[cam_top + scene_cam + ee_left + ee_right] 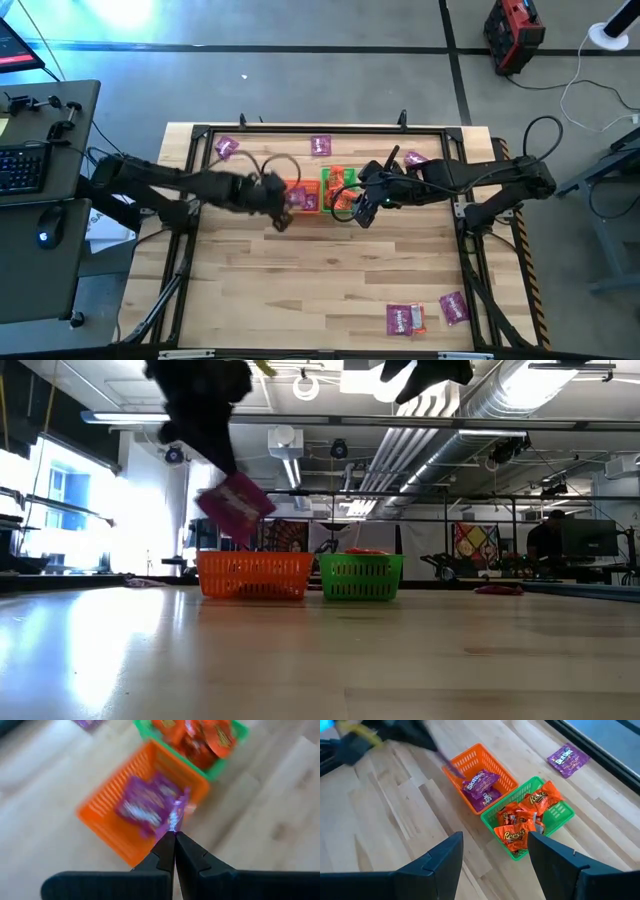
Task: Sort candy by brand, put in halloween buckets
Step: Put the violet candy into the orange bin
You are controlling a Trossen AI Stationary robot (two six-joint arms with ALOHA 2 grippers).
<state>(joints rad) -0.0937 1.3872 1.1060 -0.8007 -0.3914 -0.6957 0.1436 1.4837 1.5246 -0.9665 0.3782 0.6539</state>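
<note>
Closest to the lens, the left gripper (pixel 175 842) had its two dark fingers pinched tight on the corner of a purple candy packet (pixel 150 807), which hung tilted above the orange bucket (pixel 105 827), its long axis slanting down toward the basket. From the high view, the left arm reached in across the table (pixel 330 290) from the left, wrist bent down over that bucket. Seen from the low view, the packet (pixel 236 506) dangled clear above the orange rim. Two other purple packets (pixel 481 781) already lay inside it. Just beside it stood the green bucket (pixel 560 812), piled with orange-red packets (pixel 515 836). The right gripper (pixel 492 855) hovered over the green bucket, fingers spread wide and holding nothing. Loose purple packets (pixel 321 146) lay along the far table edge, others (pixel 402 320) near the front right corner.
</note>
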